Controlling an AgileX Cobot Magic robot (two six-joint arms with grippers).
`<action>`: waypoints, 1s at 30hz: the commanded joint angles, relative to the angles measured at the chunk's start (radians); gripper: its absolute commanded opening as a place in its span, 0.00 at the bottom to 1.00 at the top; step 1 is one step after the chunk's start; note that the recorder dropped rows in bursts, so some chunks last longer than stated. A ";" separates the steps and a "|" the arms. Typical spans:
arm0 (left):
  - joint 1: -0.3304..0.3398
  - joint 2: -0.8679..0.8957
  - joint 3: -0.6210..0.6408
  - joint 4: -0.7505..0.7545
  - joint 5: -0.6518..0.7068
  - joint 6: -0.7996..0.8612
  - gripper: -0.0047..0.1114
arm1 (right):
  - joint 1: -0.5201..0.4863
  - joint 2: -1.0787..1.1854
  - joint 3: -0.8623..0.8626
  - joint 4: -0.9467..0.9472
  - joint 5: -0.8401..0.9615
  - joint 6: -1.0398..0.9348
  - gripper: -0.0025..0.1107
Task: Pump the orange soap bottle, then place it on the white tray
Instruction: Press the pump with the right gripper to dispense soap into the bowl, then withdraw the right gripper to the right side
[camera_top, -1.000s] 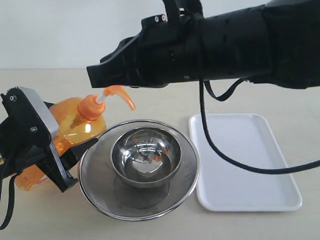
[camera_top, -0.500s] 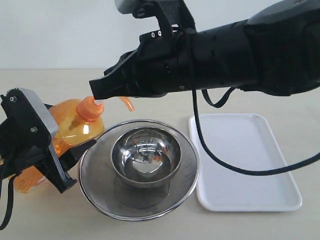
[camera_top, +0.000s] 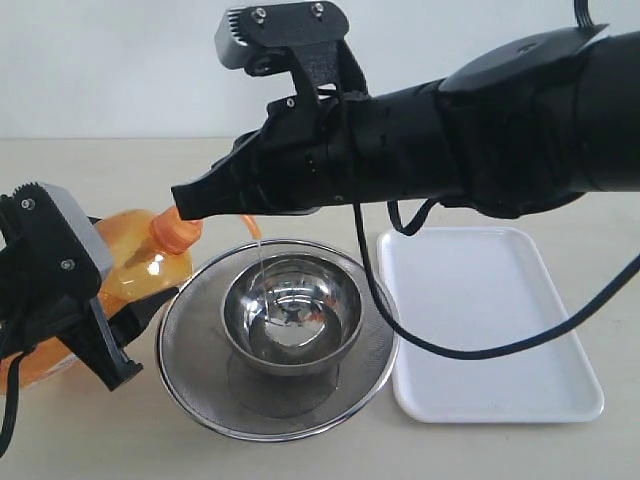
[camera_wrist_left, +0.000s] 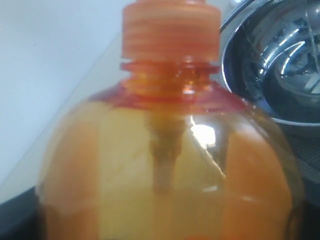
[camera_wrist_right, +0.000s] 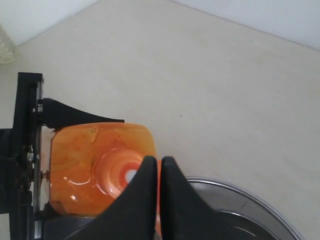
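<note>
Left tool (camera_top: 88, 300) seemingly grips the orange soap bottle (camera_top: 140, 262), its top hidden under closed right tool (camera_top: 190, 200).

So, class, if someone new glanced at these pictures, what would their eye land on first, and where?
The big black arm reaches across from the right, and the right gripper, closed, presses on top of the tilted orange soap bottle at the left. A thin soap stream falls into the steel bowl at centre, which sits in a mesh strainer. The white tray lies to the right.
</note>
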 joint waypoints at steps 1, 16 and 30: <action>-0.014 -0.008 -0.016 0.031 -0.132 -0.069 0.08 | 0.030 0.033 0.017 -0.020 0.033 -0.007 0.02; -0.010 -0.008 -0.016 -0.066 -0.163 -0.128 0.08 | 0.030 -0.371 0.146 -0.023 -0.254 -0.004 0.02; -0.010 -0.010 -0.016 -0.086 -0.181 -0.186 0.08 | 0.030 -0.882 0.617 -0.113 -0.602 0.231 0.02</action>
